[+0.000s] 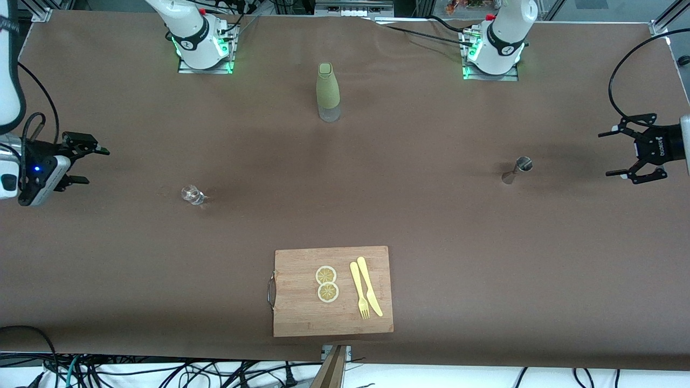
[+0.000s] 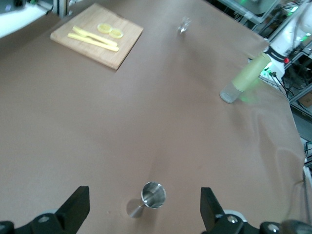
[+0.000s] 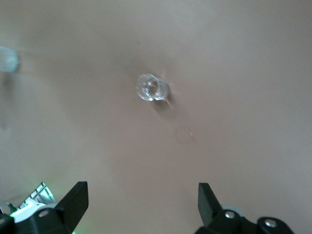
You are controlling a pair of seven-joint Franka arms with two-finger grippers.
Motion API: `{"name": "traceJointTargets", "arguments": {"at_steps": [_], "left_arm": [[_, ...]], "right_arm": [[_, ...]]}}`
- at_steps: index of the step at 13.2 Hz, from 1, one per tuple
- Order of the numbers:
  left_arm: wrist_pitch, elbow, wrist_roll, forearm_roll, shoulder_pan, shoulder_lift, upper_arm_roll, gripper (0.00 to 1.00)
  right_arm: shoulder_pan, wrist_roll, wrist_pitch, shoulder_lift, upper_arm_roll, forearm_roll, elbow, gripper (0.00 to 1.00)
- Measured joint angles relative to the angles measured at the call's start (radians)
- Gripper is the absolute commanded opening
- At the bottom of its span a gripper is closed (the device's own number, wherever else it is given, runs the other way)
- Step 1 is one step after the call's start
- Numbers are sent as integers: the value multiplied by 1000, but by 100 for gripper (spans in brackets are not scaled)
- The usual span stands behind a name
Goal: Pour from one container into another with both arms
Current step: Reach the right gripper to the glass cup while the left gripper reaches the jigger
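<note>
Two grippers hang at the two ends of the brown worktop (image 1: 431,226), and neither one holds anything, so I judge that the task is only at its start. The right gripper (image 1: 89,164) is over the worktop at the right arm's end, with its black fingers (image 1: 97,149) spread wide and empty. The tiny clear glass cup with a thick base (image 1: 192,194) stands on the worktop near this gripper but well apart from it; in the right wrist view the cup (image 3: 152,87) lies ahead of the open fingers (image 3: 74,201), not between them. The left gripper (image 1: 620,153) is over the left arm's end, and its fingers (image 1: 616,131) are spread and empty too. The small silver-grey metal jigger in hourglass shape (image 1: 517,169) stands upright on the worktop near it, apart from the fingers; the left wrist view shows the jigger (image 2: 152,197) ahead of the gap between the open fingers (image 2: 75,207). Whether the cup has liquid in it I cannot tell. A tall olive-green sleeved bottle (image 1: 328,91) stands between the two bases, and a wooden cutting board (image 1: 302,318) with two lemon slices (image 1: 326,283), a yellow fork (image 1: 359,290) and a yellow knife (image 1: 370,285) lies nearer to the camera. Everything is left to do: to grasp each vessel, to lift them, to bring them together and to pour.
</note>
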Motion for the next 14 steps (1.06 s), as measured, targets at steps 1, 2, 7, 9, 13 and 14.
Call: {"name": "traceJointTargets", "arguments": {"at_steps": [1, 2, 7, 9, 13, 14], "left_arm": [[0, -23, 101, -43, 22, 30, 1, 100], [0, -42, 190, -83, 45, 69, 1, 100], [-58, -61, 562, -262, 128, 308, 1, 100], [-94, -60, 664, -310, 142, 394, 0, 100], [-146, -53, 774, -341, 143, 511, -2, 100], [-152, -52, 805, -348, 143, 533, -3, 100]], "right_arm": [[-18, -98, 3, 33, 0, 55, 0, 100], [-32, -190, 4, 67, 0, 104, 0, 100], [-57, -567, 22, 194, 0, 299, 0, 100], [-71, -755, 31, 254, 0, 395, 0, 100], [-85, -997, 29, 367, 0, 525, -2, 100], [-85, -1044, 27, 390, 0, 543, -4, 100]]}}
